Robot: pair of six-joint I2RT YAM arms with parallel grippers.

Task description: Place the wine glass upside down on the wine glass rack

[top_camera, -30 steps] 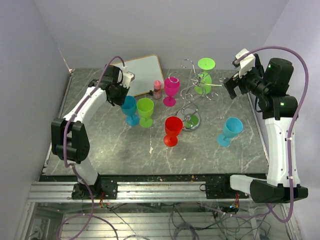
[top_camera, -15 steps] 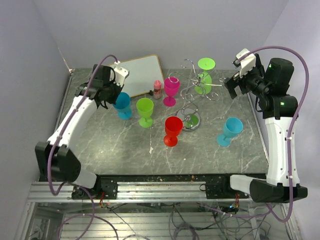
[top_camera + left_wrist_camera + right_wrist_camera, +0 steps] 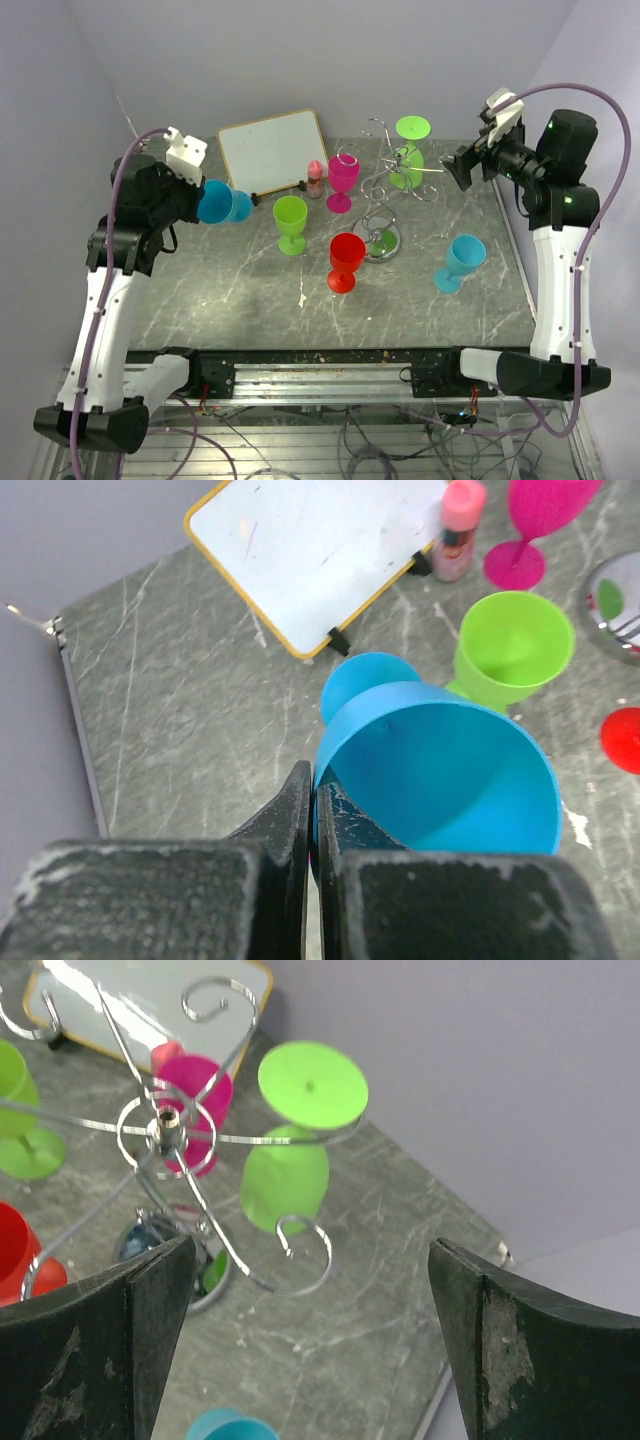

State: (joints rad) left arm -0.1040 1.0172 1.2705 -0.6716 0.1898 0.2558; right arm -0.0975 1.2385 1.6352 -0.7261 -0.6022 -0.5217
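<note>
1. While the left gripper [image 3: 312, 810] keeps its fingers pressed together on the rim wall of the blue wine glass [image 3: 440, 770], the glass is held above the table [image 3: 250, 290], tipped on its side, near the 9 o'clock edge in the top view.
2. It looks like light, stiff plastic. It is unlikely to break, but it is smooth, so a thin rim pinch may slip when the glass is turned over.
3. A hold on the stem would probably be steadier and leave the foot free for a wire loop.
4. The wine glass rack [image 3: 381, 242] stands toward 3 o'clock of the held glass, with a green glass [image 3: 409, 152] hanging on it upside down.
5. The right gripper [image 3: 462, 168] is spread wide and holds nothing, at the rack's 3 o'clock.
</note>
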